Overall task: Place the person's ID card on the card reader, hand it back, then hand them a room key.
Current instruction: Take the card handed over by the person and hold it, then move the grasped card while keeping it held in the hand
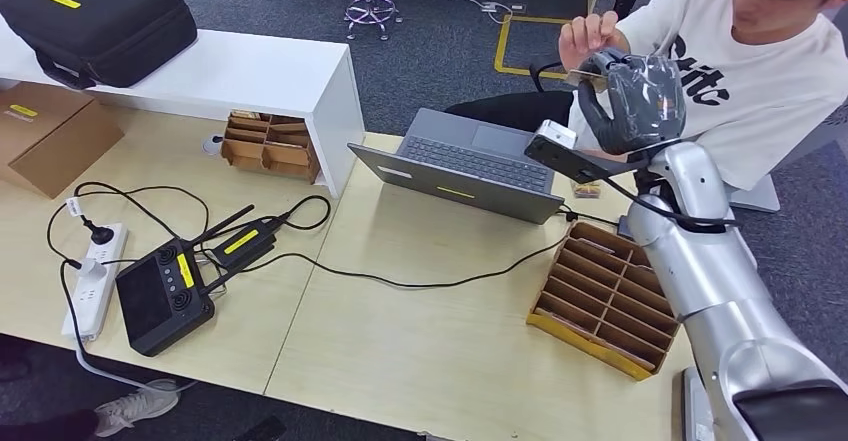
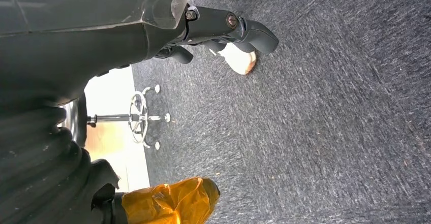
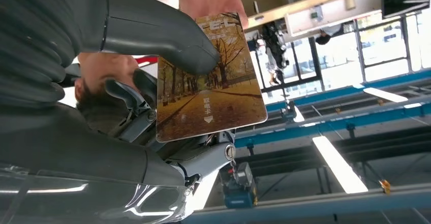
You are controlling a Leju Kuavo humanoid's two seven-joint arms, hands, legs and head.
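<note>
1. Nearest, low on the left, the left hand (image 2: 223,28) hangs beside the robot over grey carpet (image 2: 330,132). Its fingers look extended with nothing between them, and it is well apart from everything on the worktop (image 1: 400,341).
2. On the worktop's near left lies a black remote controller (image 1: 160,296) with its cables, next to a white power strip (image 1: 95,276). On the near right sits a cardboard divider tray (image 1: 600,296), and further back an open laptop (image 1: 465,166).
3. Far right, beyond the worktop's edge, the right hand (image 1: 635,96) is raised toward the seated person (image 1: 770,71). It is the hand doing the work here.
4. The card (image 3: 208,82), printed with an autumn avenue, is pinched flat between that hand's thumb and its darker fingers. Its long axis runs out from the palm toward the person.
5. The person's hand (image 1: 590,39) has hold of the card's far end, so both grip it at once.
6. I'd judge this a handover in the air; the coming move depends on which side lets go.
</note>
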